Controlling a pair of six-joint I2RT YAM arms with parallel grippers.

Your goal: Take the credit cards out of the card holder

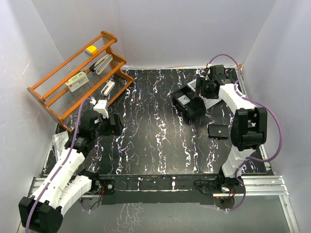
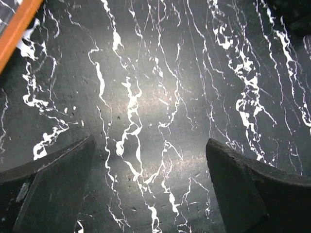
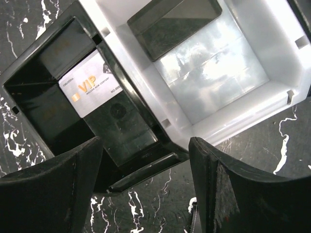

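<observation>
A small flat black card holder (image 1: 218, 131) lies shut on the table beside the right arm. My right gripper (image 1: 198, 93) is open and empty above the black compartment tray (image 1: 187, 104). In the right wrist view the gripper (image 3: 146, 143) hangs over the tray's near rim (image 3: 146, 170). A silver VIP card (image 3: 90, 85) lies in that tray. A dark flat item (image 3: 172, 22) lies in the white tray (image 3: 252, 104). My left gripper (image 1: 114, 124) is open and empty over bare table, as the left wrist view (image 2: 150, 141) shows.
An orange wire rack (image 1: 77, 77) with several small items stands at the back left; its edge shows in the left wrist view (image 2: 14, 34). White walls enclose the black marbled table (image 1: 155, 141). A crumpled clear bag (image 1: 59, 143) lies at the left edge.
</observation>
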